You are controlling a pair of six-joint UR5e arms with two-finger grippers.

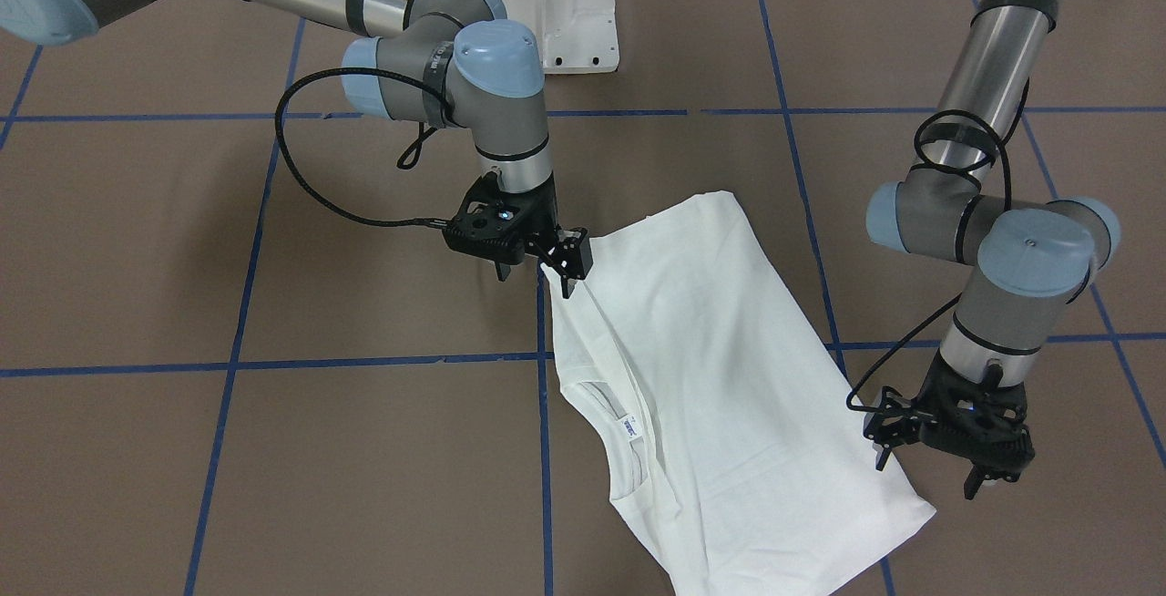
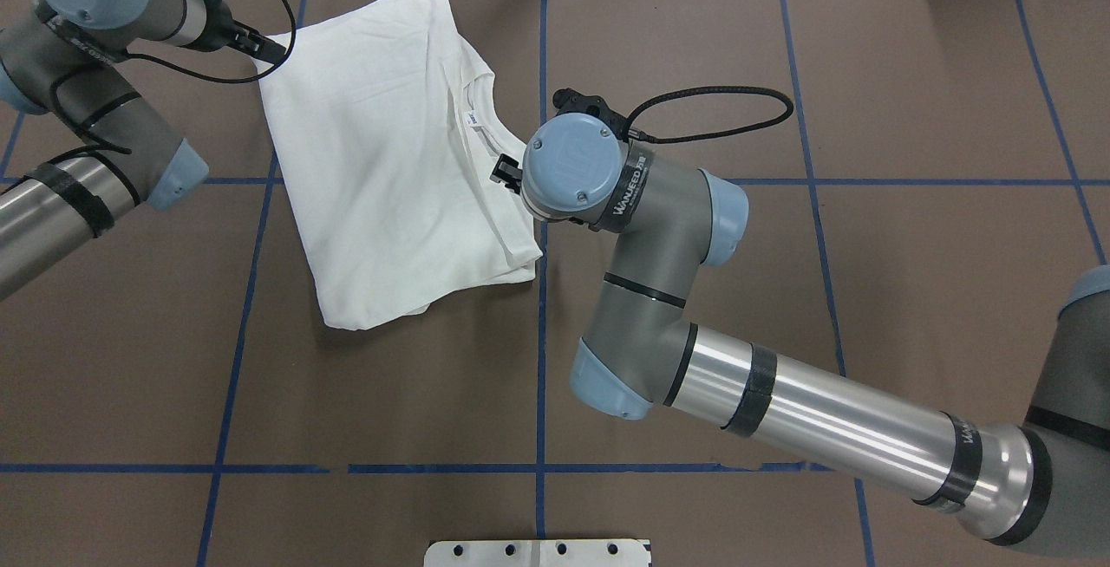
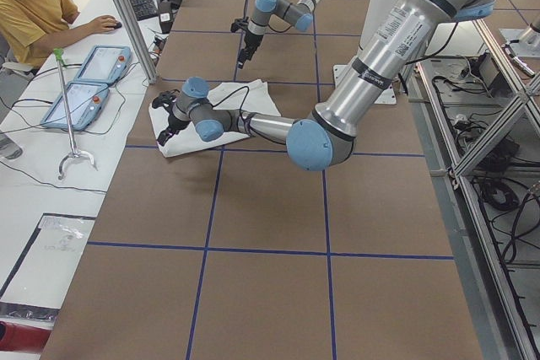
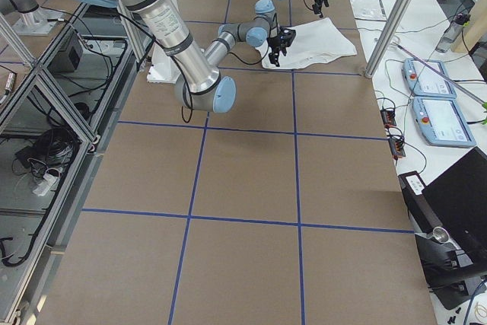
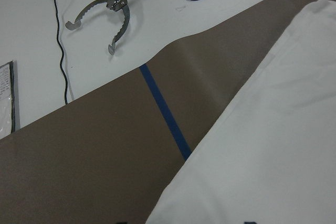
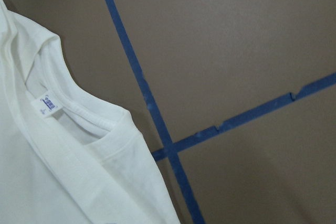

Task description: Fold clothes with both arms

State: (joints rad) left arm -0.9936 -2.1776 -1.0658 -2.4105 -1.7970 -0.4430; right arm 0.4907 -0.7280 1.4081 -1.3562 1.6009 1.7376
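Observation:
The white T-shirt (image 1: 729,350) lies folded on the brown table, plain side up, with no text showing. Its ribbed collar and small neck label (image 1: 629,427) face the middle of the table. The shirt also shows in the overhead view (image 2: 390,159) and in both wrist views (image 6: 63,182) (image 5: 273,129). My right gripper (image 1: 535,279) is open just above the shirt's right-hand near corner, with one finger (image 1: 569,259) over the cloth edge. My left gripper (image 1: 926,471) is open and empty, low beside the shirt's opposite long edge near its far corner.
Blue tape lines (image 1: 364,364) grid the brown table. The white pedestal base (image 1: 547,4) stands at the robot's side. Beyond the far edge is a white bench with a metal grabber tool (image 5: 110,9), tablets (image 3: 84,90) and a seated operator (image 3: 34,6).

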